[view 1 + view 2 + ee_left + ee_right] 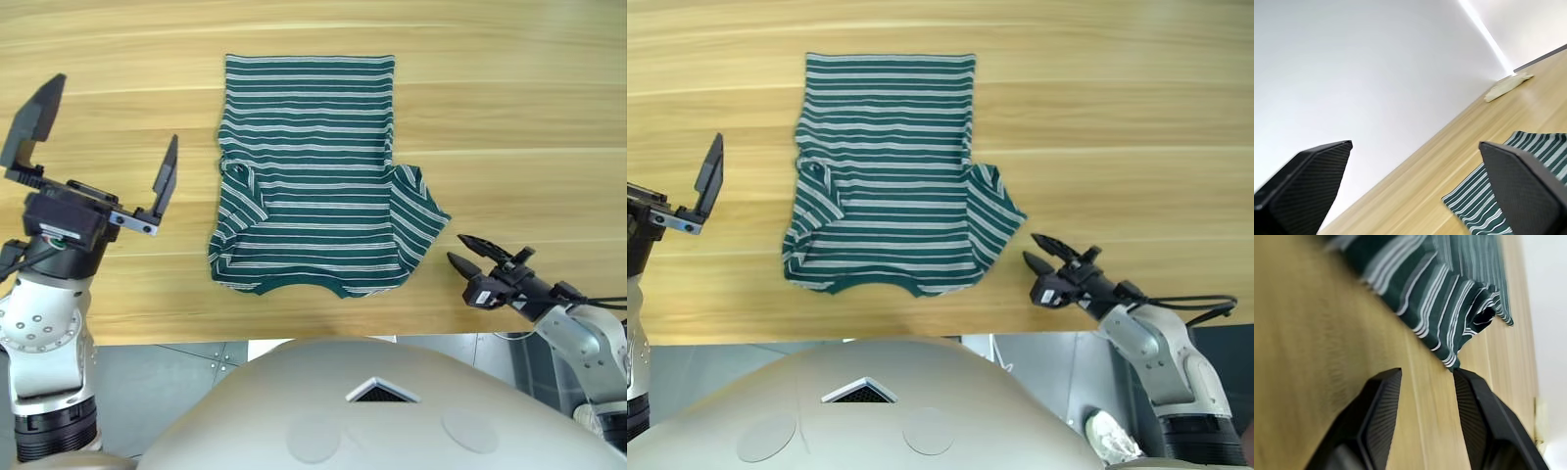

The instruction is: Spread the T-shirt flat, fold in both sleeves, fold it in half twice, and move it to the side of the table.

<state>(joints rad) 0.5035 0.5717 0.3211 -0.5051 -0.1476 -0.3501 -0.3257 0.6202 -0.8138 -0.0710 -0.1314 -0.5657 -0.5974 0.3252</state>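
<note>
My left gripper (98, 147) is spread wide, its two fingers far apart with nothing between them, and it hangs above the table (509, 98) off the left side of the T-shirt (309, 176), clear of the cloth. My right gripper (458, 249) is parted by only a narrow gap and also holds nothing. It sits low near the table's front edge, just beside the shirt's right sleeve (419, 211) and pointing toward it. In the right wrist view the sleeve's corner (1449, 360) lies close ahead of the fingers (1378, 416), and I cannot tell whether it touches. The green, white-striped shirt lies in the middle of the table with its neck toward me. Its left sleeve is tucked in over the body and its right sleeve bunches outward. A pale cloth (1508, 84) lies far off on the tabletop.
</note>
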